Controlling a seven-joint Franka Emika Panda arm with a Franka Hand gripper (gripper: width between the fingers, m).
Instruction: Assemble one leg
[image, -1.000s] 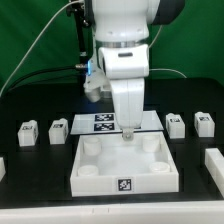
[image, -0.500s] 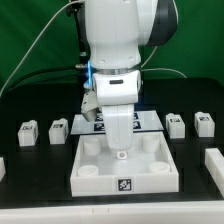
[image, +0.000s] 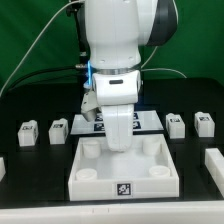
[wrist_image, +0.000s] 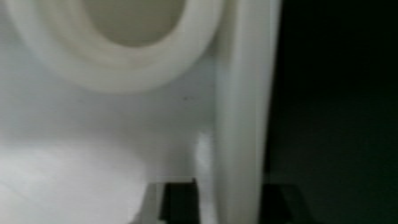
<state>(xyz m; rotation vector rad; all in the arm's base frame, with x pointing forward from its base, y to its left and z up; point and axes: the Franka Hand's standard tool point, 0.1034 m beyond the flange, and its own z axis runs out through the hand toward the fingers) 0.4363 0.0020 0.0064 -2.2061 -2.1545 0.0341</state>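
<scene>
The large white square panel (image: 100, 182) with raised rim and round corner holes lies in the middle of the table. My gripper (image: 120, 149) is down on its far rim. In the wrist view the gripper (wrist_image: 228, 205) has one dark finger (wrist_image: 175, 203) on each side of the upright rim (wrist_image: 240, 100), close against it, beside a round corner hole (wrist_image: 134, 30). Small white tagged legs stand apart from the gripper: two at the exterior view's left (image: 28, 132) (image: 58, 129) and two at its right (image: 175, 124) (image: 204, 123).
The marker board (image: 92, 122) lies just behind the panel, partly hidden by my arm. A white part (image: 214, 160) sits at the exterior view's right edge and another (image: 2, 165) at its left edge. Cables hang behind the arm.
Over the last second my arm moved toward the exterior view's left and lowered, and the gripper came down onto the panel's far rim. In the last half second the gripper was closing and the panel shifted slightly toward the exterior camera.
</scene>
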